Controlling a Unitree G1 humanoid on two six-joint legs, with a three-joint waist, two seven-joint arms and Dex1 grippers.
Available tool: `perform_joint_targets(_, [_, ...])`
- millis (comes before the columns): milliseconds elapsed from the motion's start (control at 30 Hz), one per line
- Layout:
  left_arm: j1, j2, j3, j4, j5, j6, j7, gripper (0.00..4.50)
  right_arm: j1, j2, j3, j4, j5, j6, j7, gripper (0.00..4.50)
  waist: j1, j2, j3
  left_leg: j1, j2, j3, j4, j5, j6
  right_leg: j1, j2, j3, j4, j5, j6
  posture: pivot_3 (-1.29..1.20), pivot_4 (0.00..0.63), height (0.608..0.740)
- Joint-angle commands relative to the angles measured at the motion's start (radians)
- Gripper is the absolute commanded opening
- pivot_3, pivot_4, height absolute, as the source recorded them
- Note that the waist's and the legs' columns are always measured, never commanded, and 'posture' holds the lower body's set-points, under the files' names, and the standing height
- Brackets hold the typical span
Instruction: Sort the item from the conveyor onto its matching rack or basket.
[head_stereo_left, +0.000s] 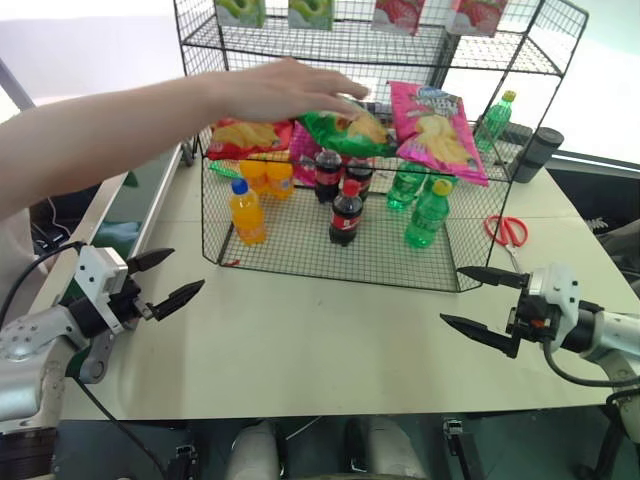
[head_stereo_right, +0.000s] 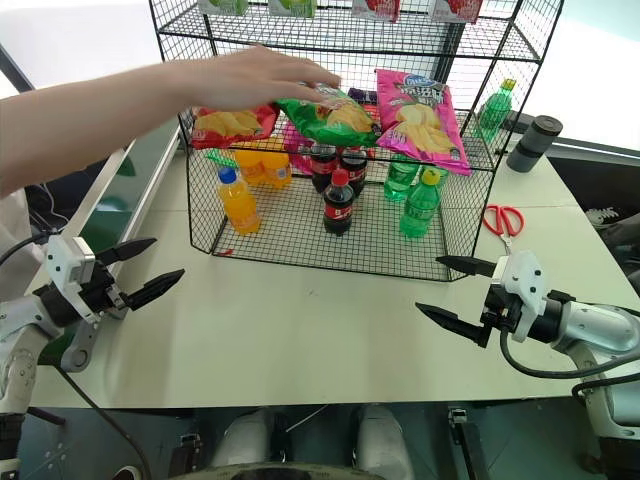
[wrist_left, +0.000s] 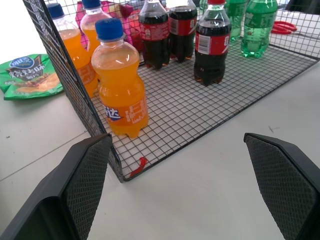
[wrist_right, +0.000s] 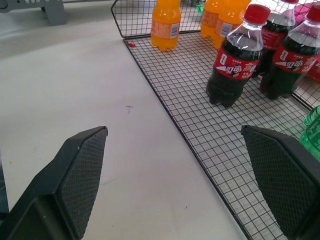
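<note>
Your left end effector (head_stereo_left: 166, 281) hangs low over the near left part of the counter (head_stereo_left: 320, 350), its two black fingers spread wide with nothing between them. Your right end effector (head_stereo_left: 478, 304) mirrors it over the near right part, fingers equally parted and empty. Both sit well short of the black wire rack (head_stereo_left: 440, 275), which stands at the middle of the counter.

The magenta-pink chip bag (head_stereo_left: 436, 128) is already on the rack's middle tier, at its right end, tilted so its lower edge hangs over the front wire. Just beside it lies a green chip bag (head_stereo_left: 345, 130), and a red chip bag (head_stereo_left: 248, 137) lies at the left end of the same tier. A person's hand (head_stereo_left: 285, 90) reaches in from the left and rests on the green bag.

On the bottom tier you see orange soda bottles (head_stereo_left: 246, 212) on the left, cola bottles (head_stereo_left: 346, 212) in the middle and green bottles (head_stereo_left: 428, 215) on the right. Red-handled scissors (head_stereo_left: 508, 230) lie on the counter right of the rack. The conveyor (head_stereo_left: 150, 195) runs along the counter's left edge, partly hidden by the person's arm.
</note>
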Motion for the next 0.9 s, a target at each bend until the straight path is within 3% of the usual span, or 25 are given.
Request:
perform_joint_targets(33, [-0.013,0.008,0.012,-0.012,-0.006,-0.018,-0.002,4.5,-0.016,0.003,0.0,0.001,0.0,-0.018,0.0,4.46,-0.001,0.0,0.0,0.0,0.0,0.0,0.0,0.0,0.0,0.0,0.0,0.0,0.0,0.0,0.0,0.0,0.15,0.726])
perform_joint_targets(900, [0.02,-0.013,0.014,-0.032,-0.013,-0.035,0.005,4.5,-0.061,-0.011,0.025,0.037,-0.022,-0.035,0.033,4.46,0.0,0.0,0.0,0.0,0.0,0.0,0.0,0.0,0.0,0.0,0.0,0.0,0.0,0.0,0.0,0.0,0.15,0.726])
